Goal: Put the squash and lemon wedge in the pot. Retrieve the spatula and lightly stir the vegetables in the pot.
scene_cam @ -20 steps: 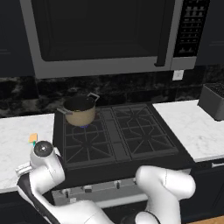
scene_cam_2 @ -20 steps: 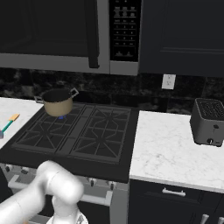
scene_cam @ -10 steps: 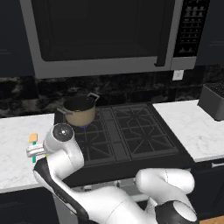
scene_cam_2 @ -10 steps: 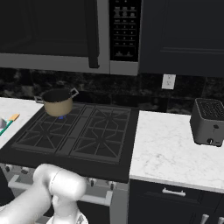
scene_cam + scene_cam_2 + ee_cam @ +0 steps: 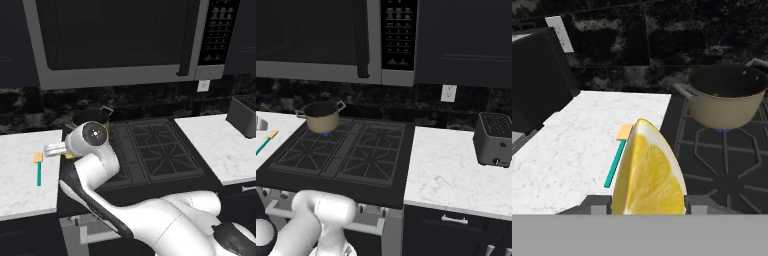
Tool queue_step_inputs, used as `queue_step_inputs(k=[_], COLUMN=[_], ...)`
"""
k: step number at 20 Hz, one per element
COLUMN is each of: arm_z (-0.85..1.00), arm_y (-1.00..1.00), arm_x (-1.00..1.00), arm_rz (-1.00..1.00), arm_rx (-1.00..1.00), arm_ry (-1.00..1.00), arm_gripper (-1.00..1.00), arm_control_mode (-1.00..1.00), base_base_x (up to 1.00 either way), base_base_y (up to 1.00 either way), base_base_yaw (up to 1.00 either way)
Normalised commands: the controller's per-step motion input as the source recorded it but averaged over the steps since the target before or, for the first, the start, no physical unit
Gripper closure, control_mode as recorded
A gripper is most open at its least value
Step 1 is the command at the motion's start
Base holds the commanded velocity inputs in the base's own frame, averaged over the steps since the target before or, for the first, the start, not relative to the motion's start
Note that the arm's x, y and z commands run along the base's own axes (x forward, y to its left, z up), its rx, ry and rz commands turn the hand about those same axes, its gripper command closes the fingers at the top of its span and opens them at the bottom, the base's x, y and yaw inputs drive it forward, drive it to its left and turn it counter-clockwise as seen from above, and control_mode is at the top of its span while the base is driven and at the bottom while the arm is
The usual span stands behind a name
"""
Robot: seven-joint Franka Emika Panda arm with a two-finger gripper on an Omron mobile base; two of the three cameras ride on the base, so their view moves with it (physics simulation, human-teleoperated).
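Note:
In the hand view my gripper [image 5: 648, 202] is shut on the lemon wedge [image 5: 648, 170], a smooth bright yellow piece standing point-up close to the camera. The tan pot [image 5: 727, 102] with a dark inside sits on the stove's back left burner, ahead and to the right of the wedge. It also shows in the right base view as the pot [image 5: 322, 116]. The spatula [image 5: 617, 155], teal-handled with a light-orange blade, lies flat on the white counter left of the stove; it is the spatula [image 5: 38, 167] in the left base view. The squash is out of view.
The black stove [image 5: 351, 150] has bare grates to the right of the pot. A microwave [image 5: 115, 40] hangs above it. A toaster [image 5: 495, 139] stands on the right counter. My white arm [image 5: 92, 137] covers most of the pot in the left base view.
My arm has risen from low at the stove's front left and swung up and right, toward the pot, carrying the lemon wedge. The spatula and pot have not moved.

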Motion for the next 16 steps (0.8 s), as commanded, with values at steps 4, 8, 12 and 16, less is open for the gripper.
queue_step_inputs(k=[4,8,12,16], arm_z=[0.66,0.63,0.40,0.19], arm_y=[-0.60,-0.55,-0.44,-0.35], arm_x=[0.00,0.00,0.00,0.02], arm_rz=[-0.03,-0.02,0.00,0.00], arm_rx=[0.08,0.11,0.06,0.01], arm_ry=[-0.01,0.00,0.00,-0.01], arm_gripper=[1.00,1.00,1.00,1.00], arm_control_mode=[-1.00,-1.00,-1.00,-1.00], base_base_x=[0.00,0.00,0.00,0.00], base_base_y=[0.00,0.00,0.00,0.00], base_base_yaw=[0.00,0.00,0.00,0.00])
